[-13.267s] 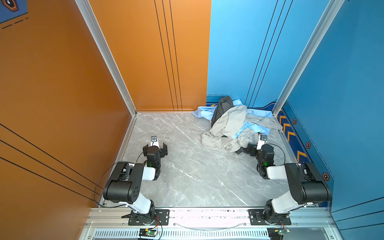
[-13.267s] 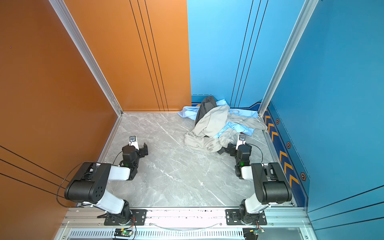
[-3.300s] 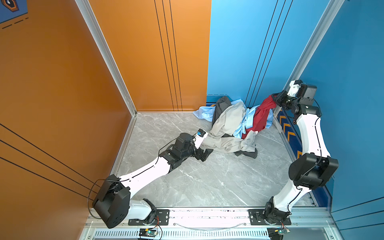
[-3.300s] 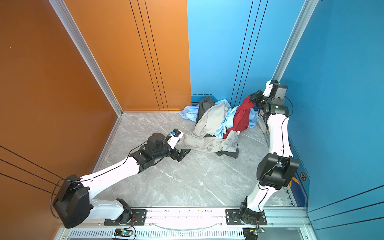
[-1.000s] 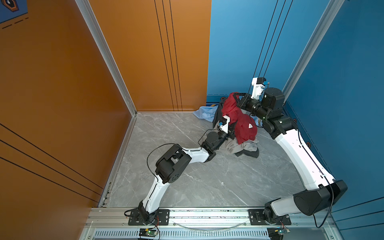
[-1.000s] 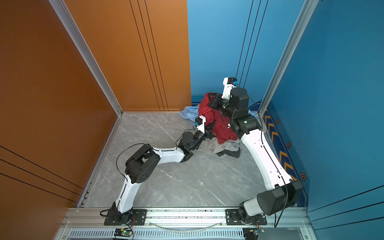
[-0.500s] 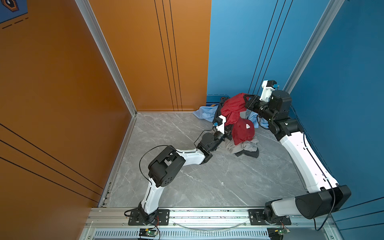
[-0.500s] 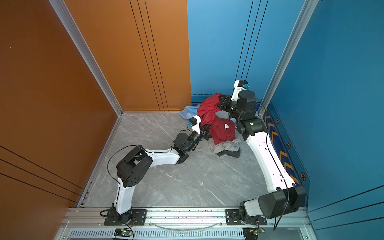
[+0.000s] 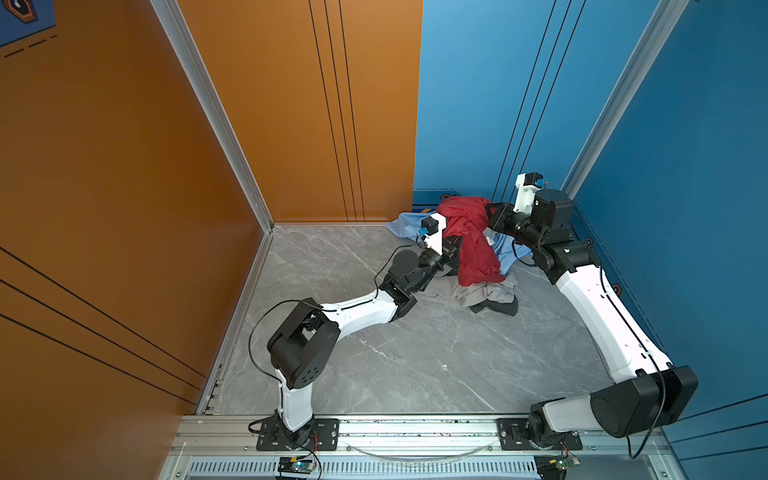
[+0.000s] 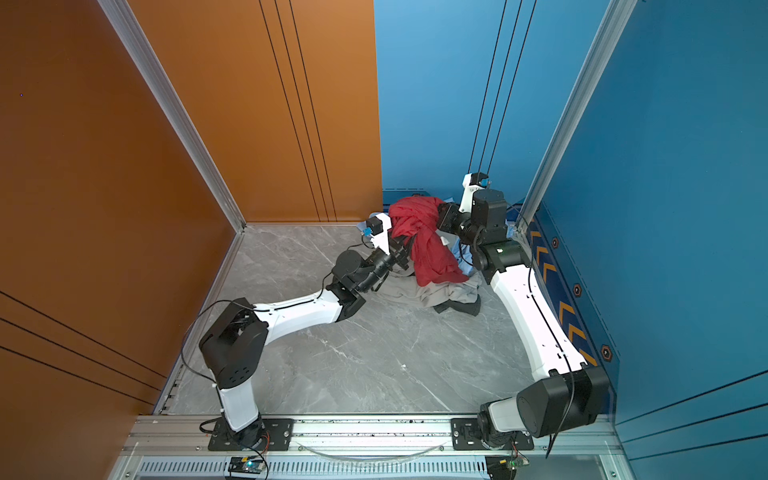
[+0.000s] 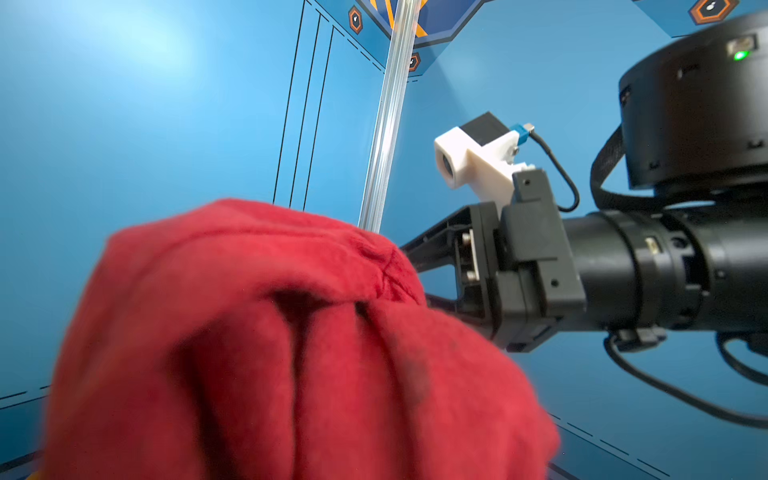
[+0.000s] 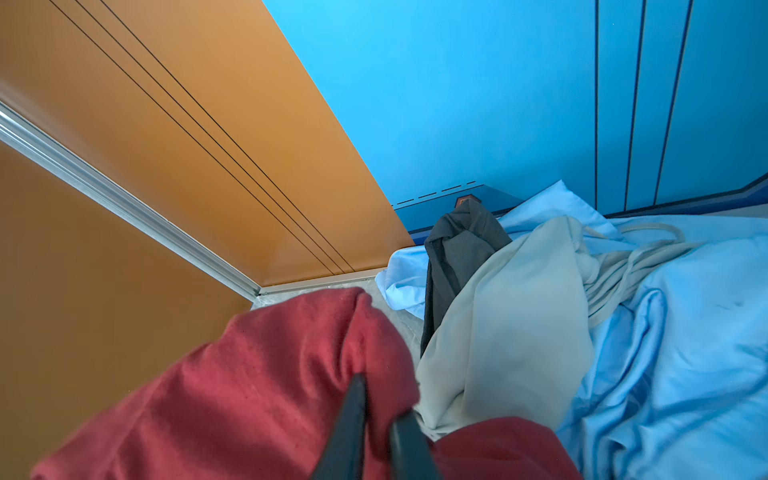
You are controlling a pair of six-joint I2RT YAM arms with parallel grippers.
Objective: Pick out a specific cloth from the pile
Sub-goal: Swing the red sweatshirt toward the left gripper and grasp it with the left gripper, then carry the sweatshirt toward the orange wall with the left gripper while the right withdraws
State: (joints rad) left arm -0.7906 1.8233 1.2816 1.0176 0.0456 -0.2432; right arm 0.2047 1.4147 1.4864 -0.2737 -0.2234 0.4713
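Cloth (image 9: 473, 237) (image 10: 424, 243): dark red and wrinkled, held up above the pile (image 9: 492, 293) (image 10: 442, 293) and strung between the right gripper (image 9: 492, 216) (image 10: 442, 218) and the left gripper (image 9: 455, 246) (image 10: 405, 245) in both top views.
Cloth top: a bunched ridge ran from the right gripper's tips across to the left gripper.
Cloth tail: hung below the left gripper towards the light grey garment (image 9: 465, 293); whether the hem touched it could not be told.
Left gripper: its fingers were buried under the cloth (image 11: 270, 332), which sat gathered in deep folds right over it in the left wrist view; the jaws were pressed together on that fabric.
Right gripper: in the right wrist view (image 12: 380, 432) two dark fingers (image 12: 351, 419) stood close together, pinching a fold of the cloth (image 12: 249, 395), with only a thin gap between them.
Grippers: faced each other, near but apart, with the cloth between them; from the left wrist the right gripper (image 11: 415, 266) ran into the far side of the bunch.
Pile: light grey, light blue and dark grey garments (image 12: 519, 311) lay on the floor (image 9: 415, 353) under and beyond both grippers, against the blue wall (image 9: 478, 104).
Beyond the right gripper's tips: the light grey garment was nearest, a dark grey strip (image 12: 457, 249) lay behind it, and light blue fabric (image 12: 685, 353) spread out beside it.
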